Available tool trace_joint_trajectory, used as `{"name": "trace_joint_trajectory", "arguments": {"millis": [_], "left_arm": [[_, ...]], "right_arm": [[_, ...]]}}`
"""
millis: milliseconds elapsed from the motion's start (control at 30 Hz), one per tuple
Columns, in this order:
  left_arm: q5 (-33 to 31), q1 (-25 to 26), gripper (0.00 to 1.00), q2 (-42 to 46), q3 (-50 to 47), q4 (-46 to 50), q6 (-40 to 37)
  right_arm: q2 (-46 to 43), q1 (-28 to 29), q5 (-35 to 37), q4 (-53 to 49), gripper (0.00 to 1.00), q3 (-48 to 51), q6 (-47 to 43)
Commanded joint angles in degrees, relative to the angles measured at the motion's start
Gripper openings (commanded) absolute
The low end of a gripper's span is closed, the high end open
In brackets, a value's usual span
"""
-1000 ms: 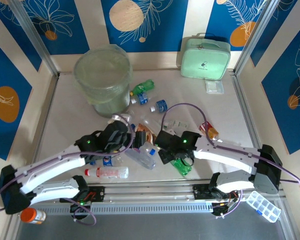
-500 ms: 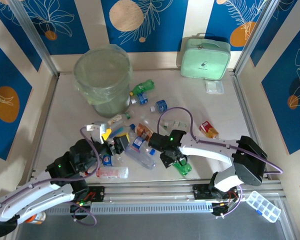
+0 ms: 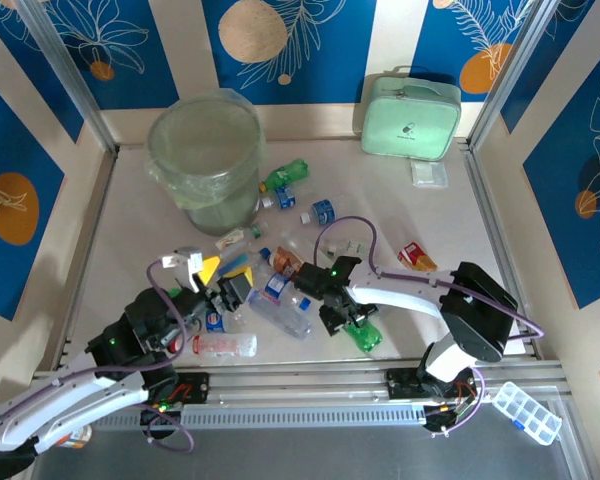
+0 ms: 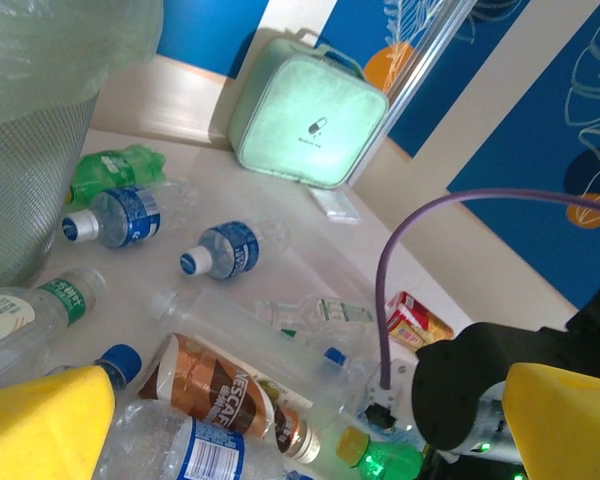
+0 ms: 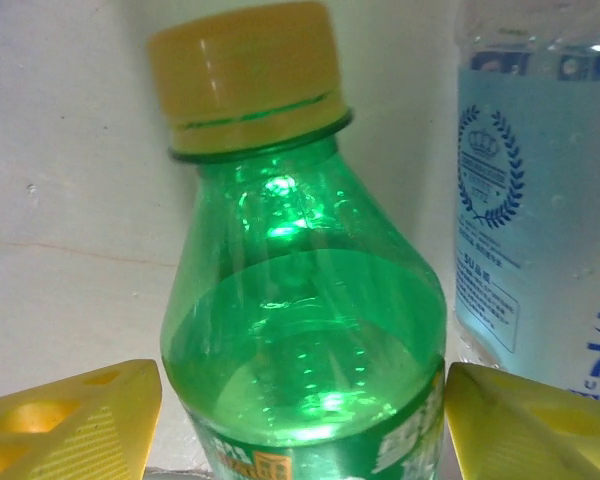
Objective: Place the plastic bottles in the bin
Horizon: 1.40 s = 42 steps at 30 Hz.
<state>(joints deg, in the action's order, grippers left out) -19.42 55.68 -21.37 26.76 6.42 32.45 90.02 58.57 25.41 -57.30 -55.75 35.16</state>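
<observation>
Progress: we judge the job barely begun. All the bottles we can find lie out on the counter, and none is lifted.
Bin: the bin stands upright at the far left, lined with a pale green liner. From above we make out no bottle inside, though the cloudy plastic keeps us from being sure.
Spread: the bottles lie between the bin and the arms. A crushed one lies just beside the bin, a blue-labelled one is near it, a brown-labelled one sits mid-pile, and a red-labelled one is close to the arm bases.
Right end effector: still part open around the green bottle with the yellow cap, a finger on each side. That bottle lies on the counter, well apart from the bin.
Left end effector: spread wide, gripping nothing, over the near-left part of the pile.
Other containers: the case sits zipped at the far right. The contents of the compartment box at the near right are too small to tell.
Left to do: we reckon the green bottle must be lifted and carried to the bin, then every other bottle after it.
</observation>
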Motion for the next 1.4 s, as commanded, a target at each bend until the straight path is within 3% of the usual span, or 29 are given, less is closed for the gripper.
{"name": "trace_joint_trajectory", "arguments": {"millis": [0, 233, 433, 633, 933, 1167, 1300, 1367], "left_arm": [[-1.0, 0.2, 1.00, 3.0, -1.0, -2.2, -1.2], [-2.4, 0.2, 1.00, 4.3, -1.5, -2.0, -1.1], [-3.7, 0.3, 0.98, 5.7, -2.5, -2.5, -1.0], [-4.4, 0.2, 0.99, 4.9, -2.9, -3.6, -1.4], [1.3, 0.2, 0.95, -3.3, -4.5, -13.9, -3.6], [10.5, 0.2, 1.00, -12.9, -0.7, -14.8, -6.2], [29.2, 0.2, 0.99, -21.1, -2.1, -27.3, -7.7], [33.4, 0.2, 0.99, -25.9, -1.5, -30.8, -7.0]], "right_arm": [[1.1, 0.2, -1.9, 0.6, 0.75, 0.5, -0.8], [1.6, 0.3, -2.1, 1.7, 0.60, 0.9, -0.6], [-3.4, 0.4, -0.9, 1.6, 0.56, 1.8, 1.0], [-12.9, 0.6, -3.1, 4.1, 0.55, 3.8, 0.9], [-31.1, -0.3, -4.5, 8.0, 0.55, 3.3, -1.4], [-42.8, -10.7, -17.9, 25.0, 0.51, 3.8, -4.0], [-41.9, -15.0, -26.1, 35.5, 0.51, 4.3, -3.3], [-40.5, -15.1, -28.2, 40.9, 0.51, 5.3, -3.2]]}}
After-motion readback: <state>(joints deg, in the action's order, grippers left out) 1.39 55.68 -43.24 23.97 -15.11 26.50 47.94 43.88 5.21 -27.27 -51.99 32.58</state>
